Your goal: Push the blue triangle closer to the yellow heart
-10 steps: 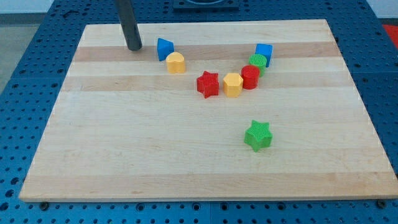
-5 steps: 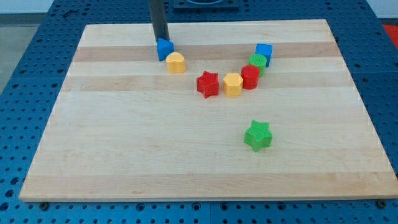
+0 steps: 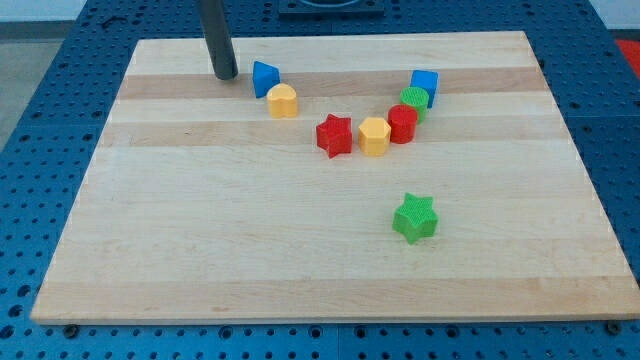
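Nearest me, toward the view's bottom, the wooden bench [image 3: 200, 270] is bare wood across its whole width, with only the green star [image 3: 414, 217] standing alone right of centre, well clear of every edge.

Farther up, a curved row of blocks runs across the middle: the red star [image 3: 335, 134], then the yellow hexagon [image 3: 374, 136] just beside it, touching the red cylinder [image 3: 403, 123], then a green block [image 3: 415, 99] and the blue cube [image 3: 425, 83] packed close behind. The left half of the bench beside this row is open.

Farther still, the yellow heart [image 3: 283, 100] sits with the blue triangle [image 3: 265, 77] at its upper left, the two touching or nearly so; I cannot tell which. My tip [image 3: 225, 75] stands near the triangle on the view's left, apart from it, close to the bench's top edge. The tool is a plain rod with no jaws, so it grasps nothing.
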